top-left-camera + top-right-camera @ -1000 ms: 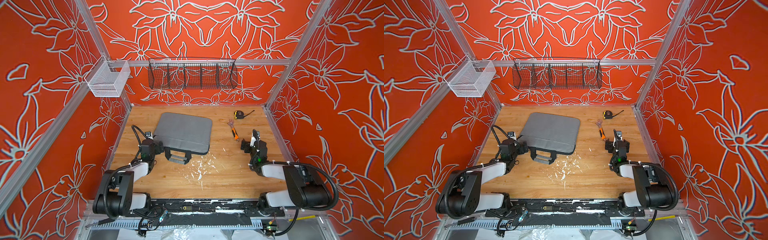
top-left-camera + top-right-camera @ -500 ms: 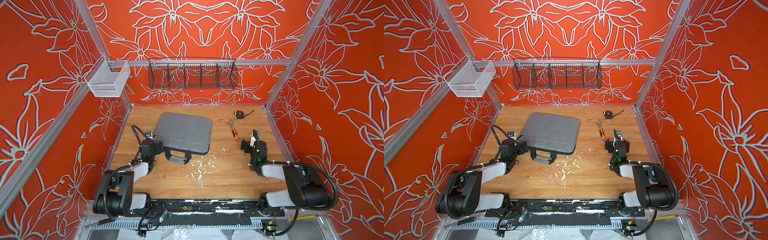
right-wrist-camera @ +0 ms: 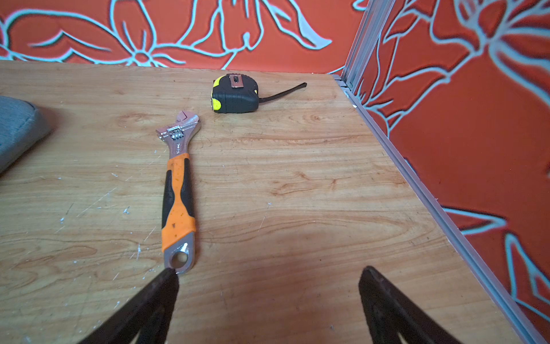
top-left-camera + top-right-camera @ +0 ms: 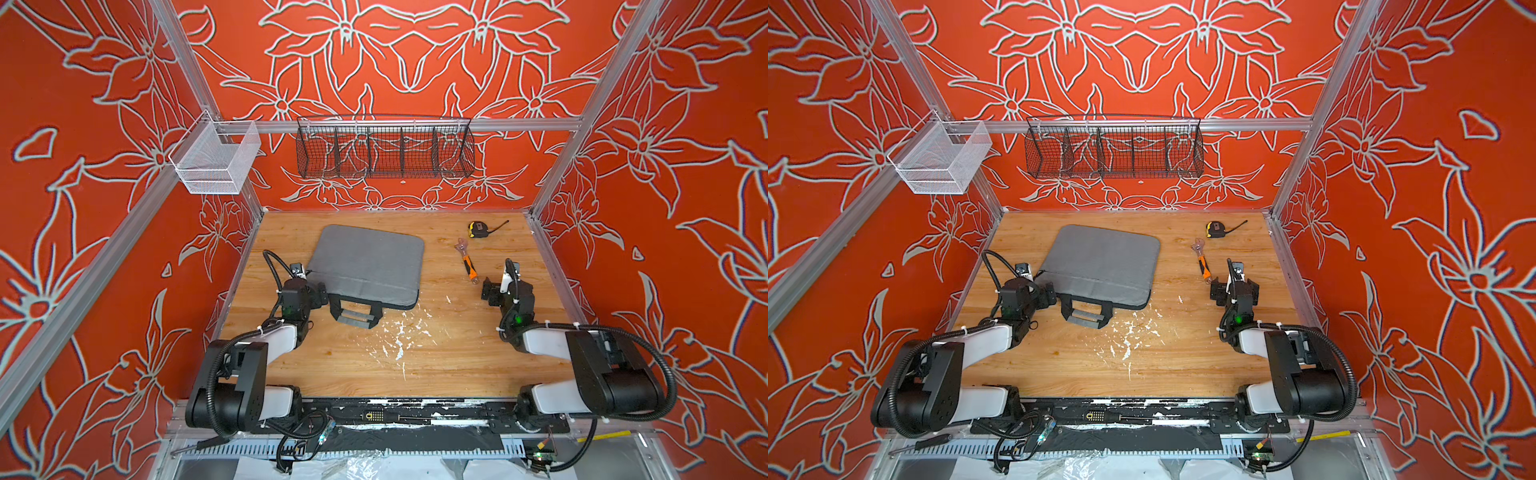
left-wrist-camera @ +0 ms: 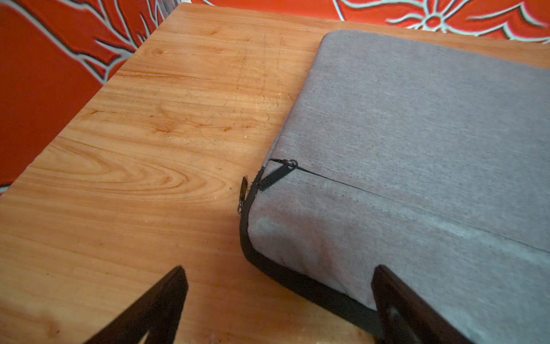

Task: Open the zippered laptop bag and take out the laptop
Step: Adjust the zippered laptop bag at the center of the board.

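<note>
One rounded, woven grey zippered laptop bag (image 4: 368, 266) lies on wood-grain tabletop (image 4: 353, 365).

Orange-handled wrench (image 4: 468, 264) and yellow-black tape measure (image 4: 478, 229) near each other on wooden table (image 4: 457, 357); black wire basket (image 4: 384, 156) above.

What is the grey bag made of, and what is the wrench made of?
The bag looks like soft woven cloth, dull grey: fine threads show up close. The wrench has a shiny metal head and end ring; its orange and black grip looks like matte rubber or plastic.
</note>
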`<state>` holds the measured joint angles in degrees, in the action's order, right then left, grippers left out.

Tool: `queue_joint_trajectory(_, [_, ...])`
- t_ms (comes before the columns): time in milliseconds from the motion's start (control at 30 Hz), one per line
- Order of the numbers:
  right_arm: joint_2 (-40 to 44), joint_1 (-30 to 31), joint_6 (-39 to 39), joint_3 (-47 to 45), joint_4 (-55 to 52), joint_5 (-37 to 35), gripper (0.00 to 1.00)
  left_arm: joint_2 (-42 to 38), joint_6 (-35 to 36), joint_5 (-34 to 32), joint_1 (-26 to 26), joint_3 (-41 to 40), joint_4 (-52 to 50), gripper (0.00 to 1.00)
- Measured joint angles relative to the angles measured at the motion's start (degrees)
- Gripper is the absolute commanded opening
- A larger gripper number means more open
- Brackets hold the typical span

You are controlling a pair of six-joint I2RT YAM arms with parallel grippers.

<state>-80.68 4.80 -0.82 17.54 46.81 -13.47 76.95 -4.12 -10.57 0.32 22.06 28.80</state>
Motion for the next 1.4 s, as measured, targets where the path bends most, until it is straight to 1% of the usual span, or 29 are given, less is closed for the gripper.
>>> queue_joint_trajectory(100, [1.4, 0.0, 0.2, 0.1, -1.7, 0.5, 0.97, -0.2, 0.0, 0.0, 0.0, 0.0, -0.1, 0.97])
queue_joint_trajectory(167, [5.0, 0.0, 0.0, 1.5, -8.2, 0.8, 0.95, -1.6, -0.3, -0.2, 0.0, 0.8, -3.4, 0.97])
queue_joint_trajectory(267, [11.0, 0.0, -1.9, 9.2, -22.5, 0.7, 0.87, -4.8, -1.5, -1.7, 0.0, 6.1, -12.5, 0.97])
queue_joint_trajectory(400, [14.5, 0.0, -7.1, 20.0, -36.5, 0.5, 0.80, -8.5, -3.7, -3.6, 0.0, 13.8, -20.0, 0.97])
queue_joint_trajectory(467, [14.8, 0.5, -9.7, 22.9, -41.7, 0.9, 0.79, -8.5, -4.9, -3.5, 0.0, 17.4, -24.1, 0.97])
queue_joint_trajectory(567, [14.4, 3.2, -13.4, 24.4, -48.0, 1.6, 0.77, -5.4, -7.3, -2.0, 0.1, 25.0, -32.8, 0.99])
queue_joint_trajectory(600, [13.9, 5.3, -14.6, 24.5, -49.9, 1.7, 0.77, -3.4, -8.2, -0.7, 0.2, 28.6, -36.2, 1.00])
queue_joint_trajectory(700, [10.0, 12.5, -17.4, 26.4, -54.4, 2.6, 0.76, 2.6, -10.0, 3.5, 0.5, 37.3, -43.1, 0.99])
queue_joint_trajectory(900, [-2.2, 26.8, -21.4, 35.9, -60.1, 3.4, 0.76, 12.0, -12.0, 11.3, 2.0, 44.5, -50.0, 0.99])
queue_joint_trajectory(933, [-3.7, 28.5, -21.8, 37.2, -60.4, 3.4, 0.76, 13.7, -12.3, 12.5, 2.4, 45.7, -50.8, 0.99])
queue_joint_trajectory(1000, [-6.5, 32.2, -22.5, 39.8, -61.4, 3.5, 0.76, 18.0, -13.0, 15.8, 3.9, 48.5, -52.1, 0.91])
queue_joint_trajectory(1067, [-8.9, 35.2, -22.8, 42.1, -62.0, 3.8, 0.76, 22.5, -13.7, 19.1, 5.7, 51.8, -53.6, 0.84])
queue_joint_trajectory(1133, [-11.0, 37.7, -23.2, 44.1, -62.9, 4.0, 0.76, 26.9, -13.9, 21.6, 7.6, 54.7, -54.7, 0.83])
queue_joint_trajectory(1200, [-13.0, 40.2, -23.4, 45.7, -63.5, 4.3, 0.76, 29.6, -14.0, 23.1, 9.5, 55.4, -55.4, 0.84])
queue_joint_trajectory(1333, [-15.6, 43.5, -24.2, 46.0, -64.7, 4.5, 0.76, 30.4, -14.4, 25.2, 11.8, 54.3, -56.7, 0.85])
queue_joint_trajectory(1400, [-17.1, 44.6, -25.0, 45.9, -64.6, 5.2, 0.76, 30.6, -15.0, 26.9, 12.0, 54.4, -56.7, 0.78])
